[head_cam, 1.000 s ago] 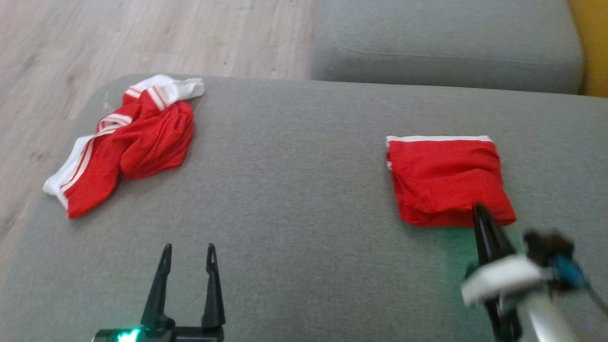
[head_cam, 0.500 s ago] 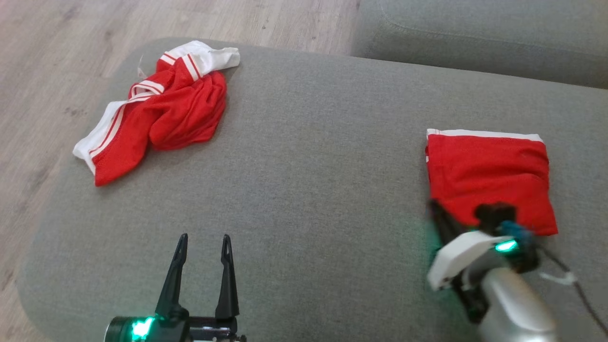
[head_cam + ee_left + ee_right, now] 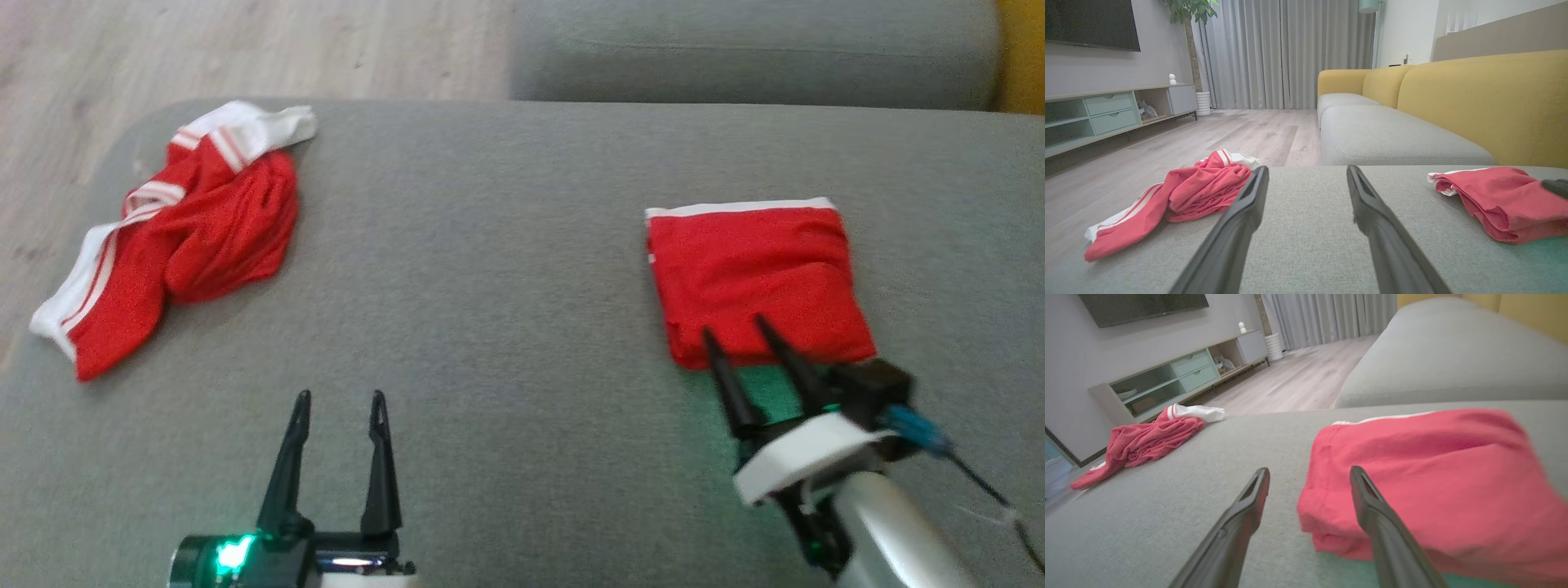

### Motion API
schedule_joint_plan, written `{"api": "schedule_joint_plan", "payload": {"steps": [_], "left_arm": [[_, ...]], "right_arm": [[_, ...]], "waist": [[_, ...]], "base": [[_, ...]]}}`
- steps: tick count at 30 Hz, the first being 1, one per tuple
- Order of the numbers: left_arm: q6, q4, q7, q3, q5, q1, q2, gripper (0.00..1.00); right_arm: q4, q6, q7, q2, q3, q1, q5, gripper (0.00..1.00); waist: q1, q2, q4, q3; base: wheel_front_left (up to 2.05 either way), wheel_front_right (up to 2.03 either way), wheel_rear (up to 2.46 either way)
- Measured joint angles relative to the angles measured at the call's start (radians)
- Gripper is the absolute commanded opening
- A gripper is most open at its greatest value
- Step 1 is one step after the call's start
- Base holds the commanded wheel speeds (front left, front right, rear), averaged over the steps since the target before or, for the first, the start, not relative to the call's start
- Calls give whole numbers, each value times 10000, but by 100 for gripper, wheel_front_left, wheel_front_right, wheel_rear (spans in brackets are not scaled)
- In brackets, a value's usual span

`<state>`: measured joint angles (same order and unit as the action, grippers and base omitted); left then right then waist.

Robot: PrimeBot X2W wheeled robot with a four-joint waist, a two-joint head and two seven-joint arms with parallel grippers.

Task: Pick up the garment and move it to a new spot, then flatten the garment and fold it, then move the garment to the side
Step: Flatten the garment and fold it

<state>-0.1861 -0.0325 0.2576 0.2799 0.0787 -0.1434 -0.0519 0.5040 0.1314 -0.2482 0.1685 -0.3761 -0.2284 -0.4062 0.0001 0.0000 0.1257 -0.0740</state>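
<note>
I am holding my right claw (image 3: 735,327) released, its two fingers spread at the near edge of the folded red garment (image 3: 755,269). One finger is lying over the cloth, the other over the bare grey sofa cushion (image 3: 506,269). The garment is sitting square on the cushion's right side, with a white band along its far edge. My left claw (image 3: 340,398) is standing released too, gripping nothing. A second red garment (image 3: 180,237), crumpled and white-striped, is lying well apart at the far left.
</note>
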Motion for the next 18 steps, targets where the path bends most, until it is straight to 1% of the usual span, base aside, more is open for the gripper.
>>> {"api": "schedule_joint_plan", "payload": {"steps": [4, 6, 10, 14, 18], "left_arm": [[13, 372, 0, -234, -13, -28, -2, 100], [111, 537, 0, -240, -82, -70, -2, 100], [232, 692, -2, -359, -79, -77, -2, 100], [291, 757, -2, -485, -79, -81, -2, 100], [366, 861, -2, -497, -82, -96, 0, 100]], "right_arm": [[-1965, 0, -27, 125, 1081, 1205, 222, 100], [-2493, 0, -27, 165, 1580, 1871, 458, 100], [-2892, 0, -27, 109, 2270, 2963, 851, 100], [-3030, 0, -27, -86, 2474, 3347, 1158, 100], [-3141, 0, -27, -311, 2520, 3411, 1436, 100]], "waist": [[-1, 0, -484, 195], [-1, 0, -672, 314], [-2, 0, -902, 533], [-2, 0, -1021, 617], [-1, 0, -1042, 634]], "base": [[0, 0, 0], [0, 0, 0], [0, 0, 0], [0, 0, 0], [0, 0, 0]]}}
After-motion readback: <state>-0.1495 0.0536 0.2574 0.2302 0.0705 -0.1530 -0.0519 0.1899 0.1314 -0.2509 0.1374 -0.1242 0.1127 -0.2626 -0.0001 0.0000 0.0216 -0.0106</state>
